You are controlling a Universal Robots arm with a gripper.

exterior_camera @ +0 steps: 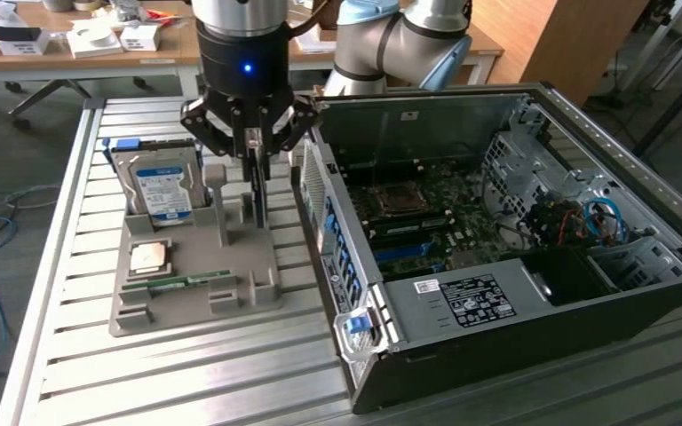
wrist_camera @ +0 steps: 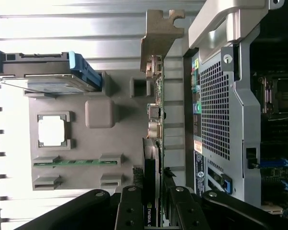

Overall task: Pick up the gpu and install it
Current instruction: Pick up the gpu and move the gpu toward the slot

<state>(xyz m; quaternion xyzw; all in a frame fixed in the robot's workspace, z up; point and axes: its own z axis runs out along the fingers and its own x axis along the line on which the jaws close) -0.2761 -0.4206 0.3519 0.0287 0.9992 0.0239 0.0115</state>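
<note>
We see the fingers (wrist_camera: 130, 211) pinching the gpu (exterior_camera: 257, 200) from both sides. The gpu stands on its thin edge over the gray holder (exterior_camera: 187, 311) on the tabletop (exterior_camera: 199, 373). In the exterior view, the computer case (exterior_camera: 625, 151) is at its 3 o'clock and the hard drive (exterior_camera: 161, 186) at its 9 o'clock.

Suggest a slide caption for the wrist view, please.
Gripper closed on the gpu, edge-on at the grey parts tray, beside the computer case.

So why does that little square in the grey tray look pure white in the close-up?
Wrist view: glare bleaches the square chip and the table slats, while the computer case interior sits in shadow. Exterior view: light is even, and the chip looks tan.
</note>
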